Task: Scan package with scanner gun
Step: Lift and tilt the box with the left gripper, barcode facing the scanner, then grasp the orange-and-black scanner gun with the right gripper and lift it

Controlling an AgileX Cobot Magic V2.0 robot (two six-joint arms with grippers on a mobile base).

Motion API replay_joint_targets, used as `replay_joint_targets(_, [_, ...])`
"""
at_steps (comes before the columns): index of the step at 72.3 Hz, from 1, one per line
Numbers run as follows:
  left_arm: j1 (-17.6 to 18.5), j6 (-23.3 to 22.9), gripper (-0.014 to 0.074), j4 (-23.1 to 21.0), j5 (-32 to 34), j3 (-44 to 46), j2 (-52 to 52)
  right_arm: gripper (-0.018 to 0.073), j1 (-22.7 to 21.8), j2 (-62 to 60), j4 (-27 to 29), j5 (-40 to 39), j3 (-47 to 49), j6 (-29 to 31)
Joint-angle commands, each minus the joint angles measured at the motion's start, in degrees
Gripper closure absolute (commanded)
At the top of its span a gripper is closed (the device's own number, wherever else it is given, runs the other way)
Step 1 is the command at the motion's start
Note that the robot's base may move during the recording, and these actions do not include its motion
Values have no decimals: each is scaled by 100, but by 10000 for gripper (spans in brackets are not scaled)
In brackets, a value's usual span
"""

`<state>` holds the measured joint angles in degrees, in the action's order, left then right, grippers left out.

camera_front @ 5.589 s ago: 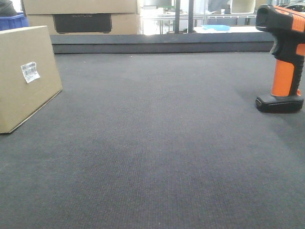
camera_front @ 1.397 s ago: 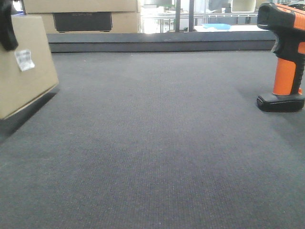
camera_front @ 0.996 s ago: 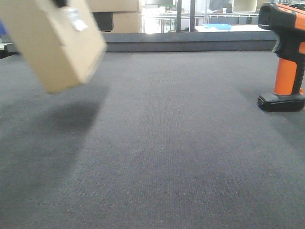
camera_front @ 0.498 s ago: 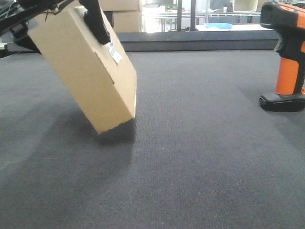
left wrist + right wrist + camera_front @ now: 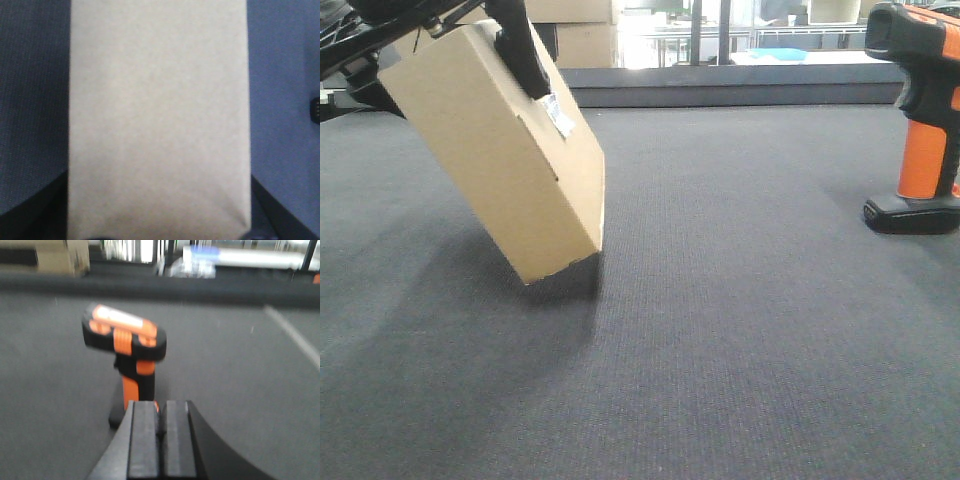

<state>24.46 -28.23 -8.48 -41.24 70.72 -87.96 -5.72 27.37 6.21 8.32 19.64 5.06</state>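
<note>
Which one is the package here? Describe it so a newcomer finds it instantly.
On the dark carpeted table, look left in the front view, where the left gripper holds the package tilted, one corner low. It is plain brown with a small white barcode sticker, unlike the cardboard box resting far behind.

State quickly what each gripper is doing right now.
Left gripper: closed on the tilted package.
Right gripper: closed, holding nothing; scanner gun stands untouched ahead.
</note>
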Motion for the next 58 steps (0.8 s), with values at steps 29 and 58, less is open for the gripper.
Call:
replay_joint_targets(29, [43,574,708,3,543,4,65,727,19,2523,1044,-1629,105,-105])
replay_joint_targets(58, [43,574,708,3,543,4,65,727,972,4230,1034,-3763,83,-105])
